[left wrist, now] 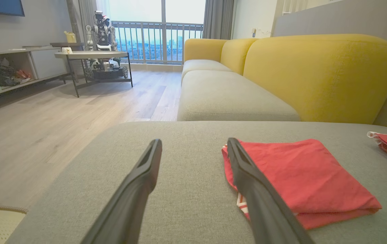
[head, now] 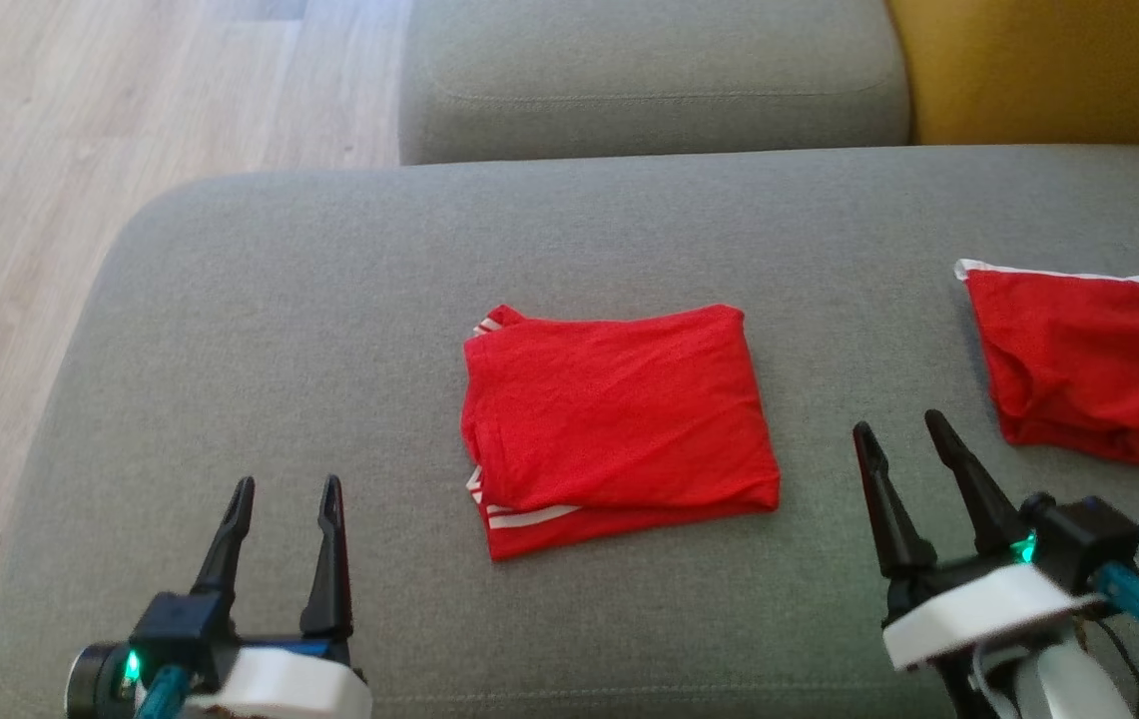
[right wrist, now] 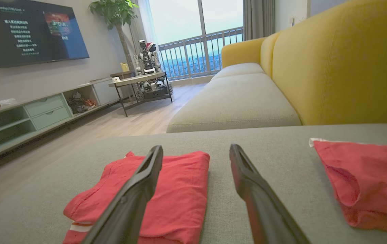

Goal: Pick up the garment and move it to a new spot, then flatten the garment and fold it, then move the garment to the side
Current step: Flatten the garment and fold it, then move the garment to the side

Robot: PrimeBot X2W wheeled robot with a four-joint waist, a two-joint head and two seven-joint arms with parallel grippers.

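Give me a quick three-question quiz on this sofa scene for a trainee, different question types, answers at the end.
1. True or false: in the head view, the folded red garment lies between the left tool and the right tool.
2. Where is the second red garment? A) on the floor; B) on the grey cushion, to the robot's right of the folded one; C) in the basket.
3. Fill in: both tools are ____ and hold nothing.

Key: 1 true; 2 B; 3 open.
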